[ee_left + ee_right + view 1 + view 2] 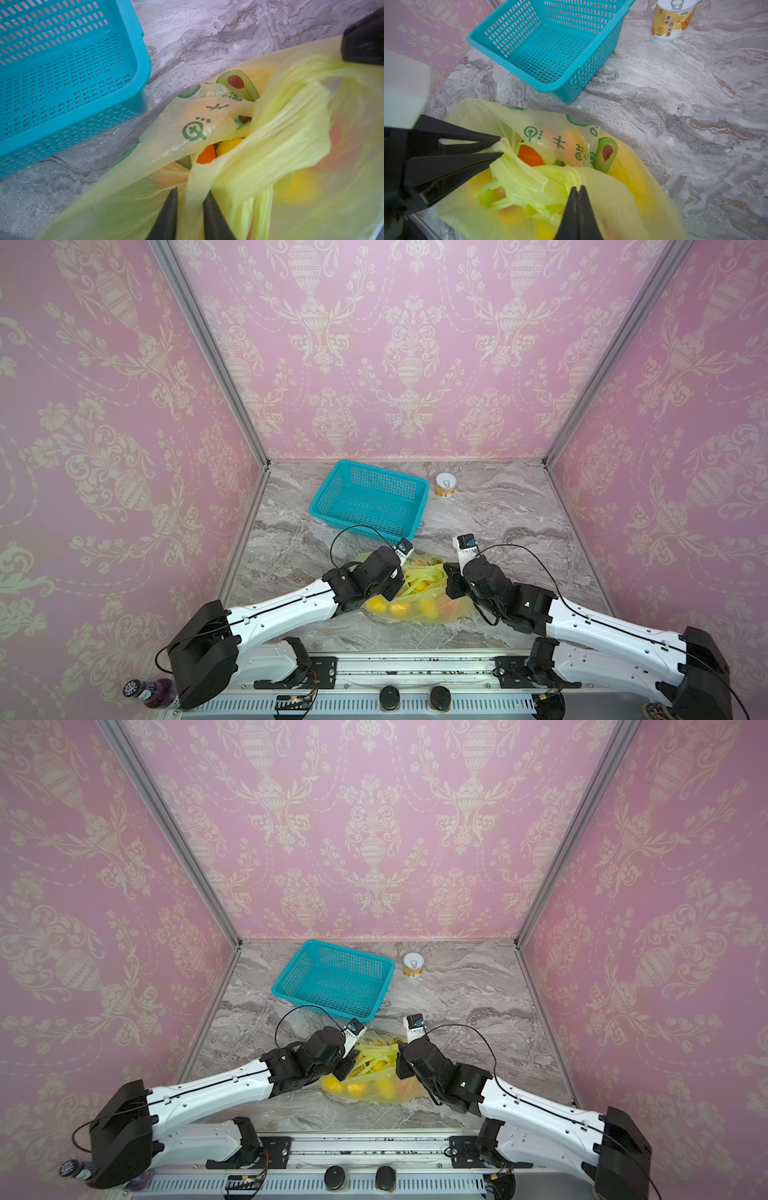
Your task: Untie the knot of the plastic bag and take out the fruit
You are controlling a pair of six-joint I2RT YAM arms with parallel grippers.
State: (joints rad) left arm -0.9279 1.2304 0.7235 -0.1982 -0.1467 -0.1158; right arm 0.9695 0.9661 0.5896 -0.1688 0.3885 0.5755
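Observation:
The yellow-green plastic bag (451, 608) lies on the marble table between my two arms. An orange fruit (529, 156) shows at its mouth, and yellow fruit (399, 608) shows through the plastic. My left gripper (190, 195) is closing on a strip of the bag's handle at the near left side of the mouth. My right gripper (578, 188) is shut, its tips pinching the gathered handle plastic. The knot (568, 176) is the bunched point right at those tips. I cannot make out how tight it is.
A teal mesh basket (332, 499) stands just behind the bag, with nothing in it. A white-topped can (446, 485) sits to the right of the basket. Pink walls close in the left, back and right sides. A bottle (145, 691) stands off the table at the front left.

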